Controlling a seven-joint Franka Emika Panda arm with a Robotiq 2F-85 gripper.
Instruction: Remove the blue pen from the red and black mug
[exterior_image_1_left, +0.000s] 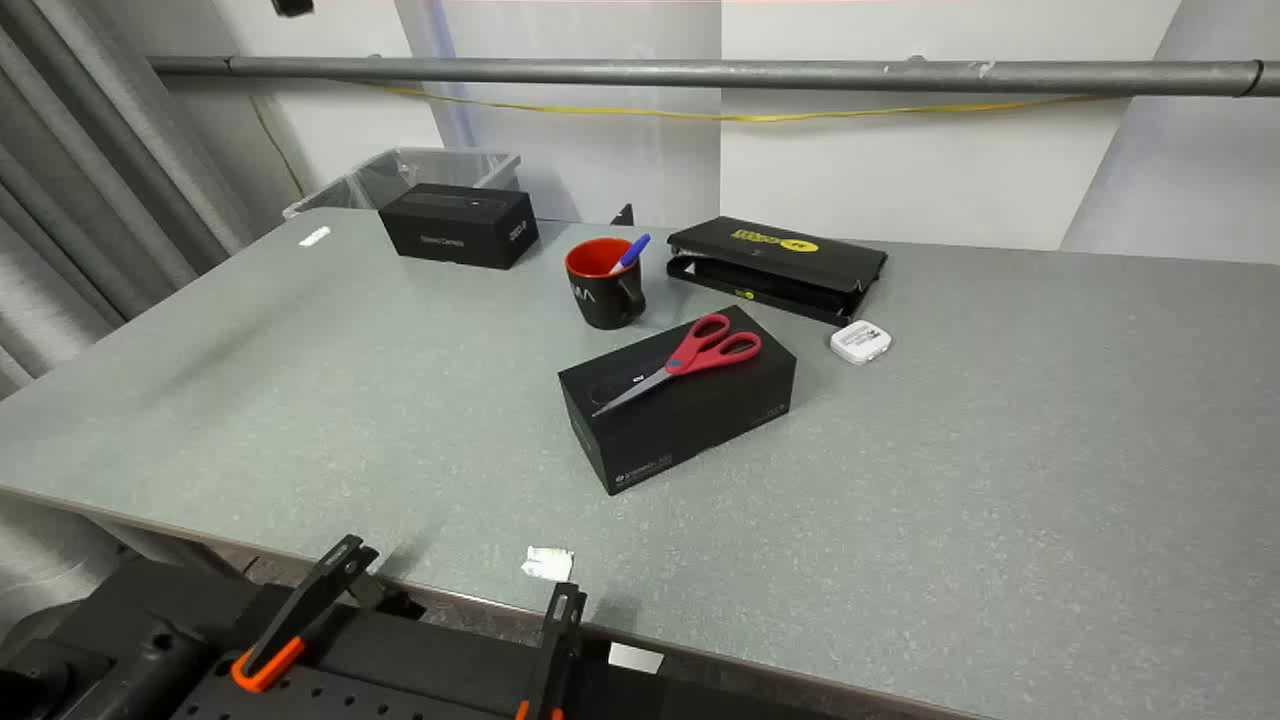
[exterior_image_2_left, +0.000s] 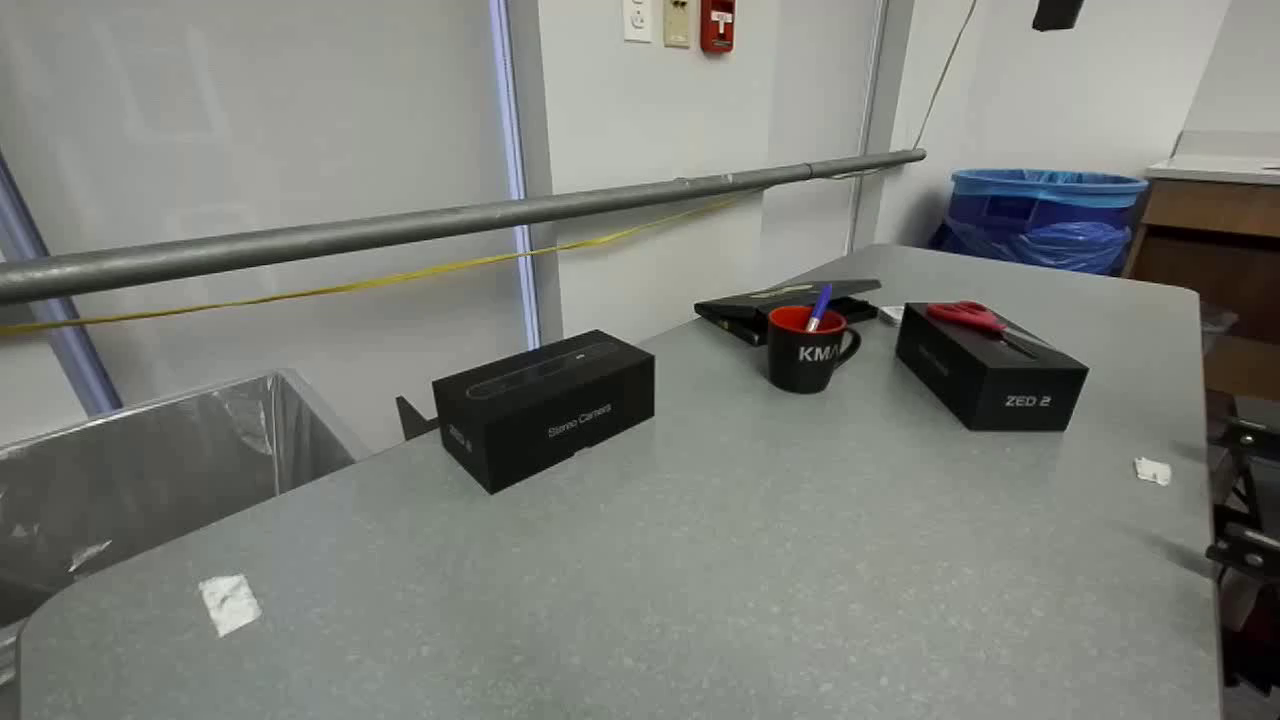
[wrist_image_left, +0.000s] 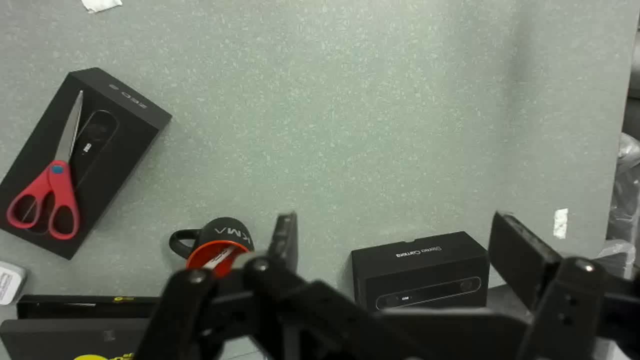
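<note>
The red and black mug stands upright on the grey table in both exterior views (exterior_image_1_left: 604, 303) (exterior_image_2_left: 797, 370), black outside and red inside. The blue pen leans in it, its blue end above the rim in both exterior views (exterior_image_1_left: 634, 250) (exterior_image_2_left: 821, 301). In the wrist view the mug (wrist_image_left: 223, 231) is at the lower left, partly covered by a finger; only a pale part of the pen (wrist_image_left: 220, 256) shows. My gripper (wrist_image_left: 393, 220) is open with nothing between its fingers, high above the table. A dark tip at the top edge of both exterior views may belong to it.
A black box (exterior_image_1_left: 690, 420) with red-handled scissors (exterior_image_1_left: 700, 352) on top stands near the mug. A flat black box (exterior_image_1_left: 780, 255), a white case (exterior_image_1_left: 860, 342) and another black box (exterior_image_1_left: 458, 225) stand around it. A lined bin (exterior_image_2_left: 300, 430) is beyond the table edge.
</note>
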